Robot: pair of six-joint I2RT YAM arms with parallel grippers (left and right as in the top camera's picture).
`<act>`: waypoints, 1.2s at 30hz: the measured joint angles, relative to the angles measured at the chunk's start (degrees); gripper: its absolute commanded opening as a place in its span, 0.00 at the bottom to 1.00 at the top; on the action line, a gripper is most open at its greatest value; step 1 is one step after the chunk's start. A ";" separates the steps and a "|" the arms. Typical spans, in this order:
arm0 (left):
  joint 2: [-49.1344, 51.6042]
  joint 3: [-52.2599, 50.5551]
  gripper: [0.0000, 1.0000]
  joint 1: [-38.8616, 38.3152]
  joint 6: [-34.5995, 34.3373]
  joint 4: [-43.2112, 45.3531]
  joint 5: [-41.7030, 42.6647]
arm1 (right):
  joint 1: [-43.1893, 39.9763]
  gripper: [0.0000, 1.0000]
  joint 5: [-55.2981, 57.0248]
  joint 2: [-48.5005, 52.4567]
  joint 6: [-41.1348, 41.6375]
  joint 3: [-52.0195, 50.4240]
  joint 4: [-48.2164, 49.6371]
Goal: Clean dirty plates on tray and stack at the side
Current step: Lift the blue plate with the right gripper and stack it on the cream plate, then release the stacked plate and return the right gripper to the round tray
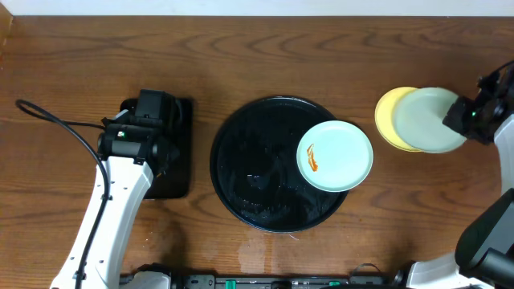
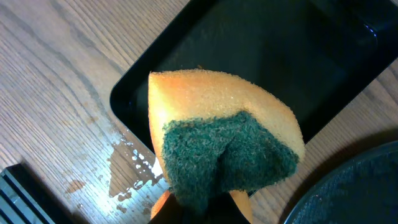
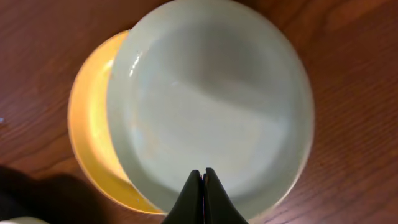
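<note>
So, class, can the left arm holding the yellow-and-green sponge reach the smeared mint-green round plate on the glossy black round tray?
Probably yes: the plate lies uncovered on the tray's right side, nothing stands between, and the right gripper is well aside.

Round tray (image 1: 241, 172) sits dead centre on the table (image 1: 257, 48), and the lone plate (image 1: 335, 156) lies in it at the tray's 3 o'clock, overlapping the rim. Out at the tray's 9 o'clock, just beside it, is the rectangular tray (image 1: 181, 152), with the sponge (image 2: 217, 149) above its corner. At 2 o'clock, clear of the round tray, the upper plate (image 1: 426, 119) lies on the lower plate (image 1: 389, 112), shifted toward 3 o'clock.
</note>
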 measured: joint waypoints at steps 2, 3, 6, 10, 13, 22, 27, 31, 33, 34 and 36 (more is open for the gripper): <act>0.00 0.00 0.08 0.00 0.00 0.00 0.00 | -0.13 0.13 -0.04 0.02 0.70 -0.87 0.70; 0.00 0.00 0.08 0.00 0.00 0.00 0.00 | -0.26 0.18 -0.28 0.02 1.05 -1.01 0.74; 0.00 0.00 0.08 0.00 0.00 0.00 0.00 | -0.26 0.24 -3.43 0.02 1.07 -1.05 0.72; 0.00 0.00 0.08 0.00 0.00 -0.02 0.00 | -0.24 0.35 -6.64 0.02 1.09 -1.05 0.26; 0.00 0.00 0.08 0.00 0.00 -0.02 0.00 | -0.24 0.27 -7.17 0.02 0.79 -1.07 1.33; 0.00 0.00 0.08 0.00 0.00 0.02 0.00 | 0.04 0.22 -1.09 0.02 2.82 -1.07 2.64; 0.00 0.00 0.08 0.00 0.00 0.04 0.00 | 0.04 0.40 -0.92 0.02 4.35 -1.07 1.31; 0.00 0.00 0.08 0.00 0.00 0.26 0.00 | 1.64 0.40 -9.57 0.02 2.27 -1.09 -4.50; 0.00 0.00 0.08 0.00 0.00 0.42 0.00 | 4.35 0.44 -13.46 0.02 0.63 -1.11 -9.20; 0.00 0.00 0.08 0.00 0.00 0.42 0.00 | 6.03 0.47 -14.38 0.02 -0.02 -1.14 -10.97; 0.00 0.00 0.08 0.00 0.00 0.46 0.15 | 10.16 0.61 -14.29 0.04 -0.98 -1.22 -13.51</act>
